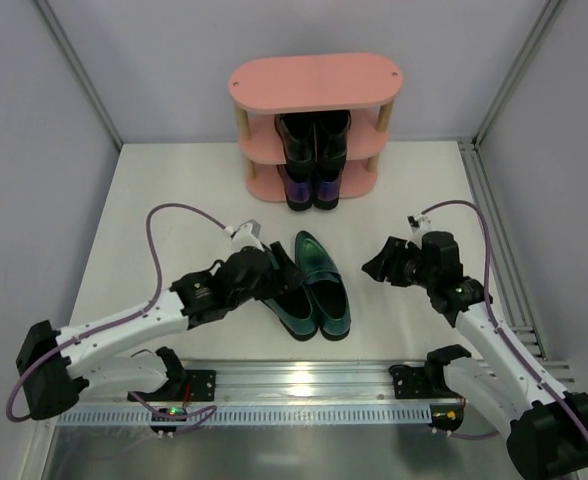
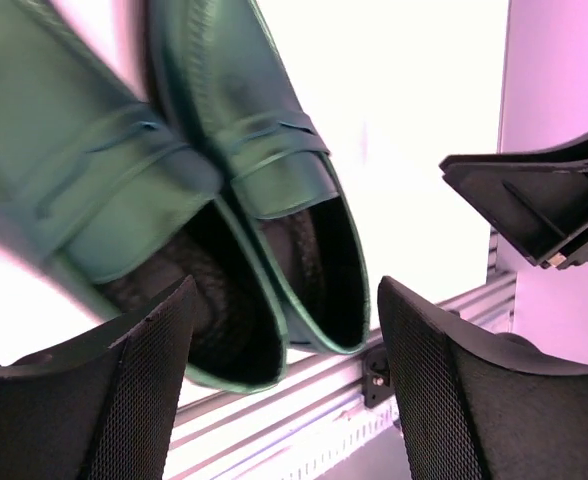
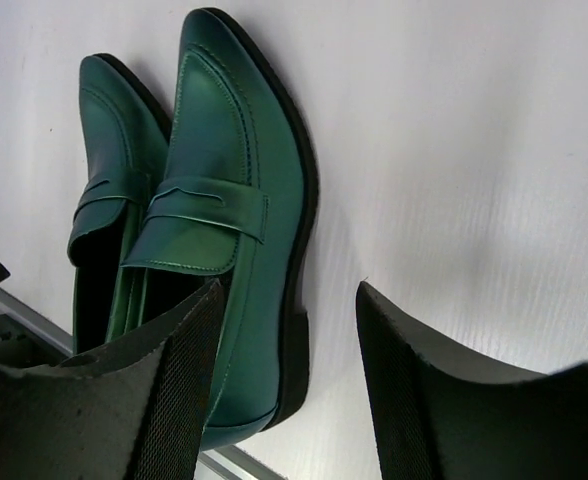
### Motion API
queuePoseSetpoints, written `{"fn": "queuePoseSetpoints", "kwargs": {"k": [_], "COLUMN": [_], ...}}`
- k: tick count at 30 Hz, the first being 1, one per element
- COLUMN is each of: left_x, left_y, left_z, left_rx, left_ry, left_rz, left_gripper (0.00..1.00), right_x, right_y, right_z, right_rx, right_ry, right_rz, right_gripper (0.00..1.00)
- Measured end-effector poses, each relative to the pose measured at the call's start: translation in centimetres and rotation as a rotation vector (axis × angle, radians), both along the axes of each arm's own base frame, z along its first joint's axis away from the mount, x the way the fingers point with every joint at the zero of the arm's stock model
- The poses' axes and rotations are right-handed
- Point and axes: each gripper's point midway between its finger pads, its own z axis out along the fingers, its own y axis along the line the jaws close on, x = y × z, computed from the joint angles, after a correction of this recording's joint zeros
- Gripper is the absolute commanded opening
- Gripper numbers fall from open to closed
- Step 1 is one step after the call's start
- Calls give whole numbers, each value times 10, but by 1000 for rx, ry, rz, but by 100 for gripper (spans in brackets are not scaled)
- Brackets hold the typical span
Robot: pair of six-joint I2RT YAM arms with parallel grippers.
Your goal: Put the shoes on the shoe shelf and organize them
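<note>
At the middle of the far edge of the table (image 1: 174, 190), the pink shoe shelf (image 1: 314, 82), 3 tiers on light wooden posts. On its middle tier, the black pair (image 1: 314, 138); on its bottom tier, the purple pair (image 1: 311, 188), ends jutting past the board toward the near edge. Left out on the table, about midway between the side edges and nearer the near edge than the far one, the teal pair (image 1: 319, 290): 2 glossy loafers side by side and touching, toes aimed at the far edge, the right 1 set a little further forward. Above the left shoe of that pair, the left claw (image 1: 274, 275), spread wide and gripping nothing; from its own wrist camera, both heel openings of the teal pair (image 2: 264, 130) framed between the 2 mesh-faced fingers (image 2: 144, 380). Not touching the left shoe. To the right of the pair and apart from it, the right claw (image 1: 379, 262), likewise gaping and holding nothing, aimed at the right shoe's outer side.
</note>
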Motion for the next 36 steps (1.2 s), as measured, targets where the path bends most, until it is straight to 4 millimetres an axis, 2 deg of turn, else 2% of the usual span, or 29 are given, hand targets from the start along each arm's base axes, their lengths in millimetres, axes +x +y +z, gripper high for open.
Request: {"fn": "queuePoseSetpoints", "kwargs": {"k": [4,9,13,15,18,20,22,25,29,36], "left_x": [-7,-15,-19,-21,-24,-26,-29,-32,-35,-36], "left_y": [45,88,106,112,120,125,131,139,147,155], "left_z": [3,-16,-21,-20,-18,-21,-23,-24,-22,-22], "left_rx": [4,39,57,50,36,35,33,26,16,14], "left_ry": [-55,-69,-74,-76,-85,-85,-82,-84,-94,-99], "left_rz": [94,194,228,245,261,269,280,292,307,332], "left_gripper": [72,73,73,73,73,74,74,74,74,74], "right_x": [-6,-32,-33,-32,-34,-36,-39,-43,-50,-80], "right_y": [13,65,90,100,118,126,128,120,112,107], "right_z": [8,23,45,48,41,28,13,-7,-14,-34], "right_rx": [-7,-80,-123,-154,-224,-284,-342,-425,-479,-546], "right_ry": [-13,-19,-74,-78,-61,-32,6,56,76,120], "right_rz": [90,326,403,427,467,486,494,487,486,564], "right_gripper": [56,56,56,56,56,56,56,54,49,47]}}
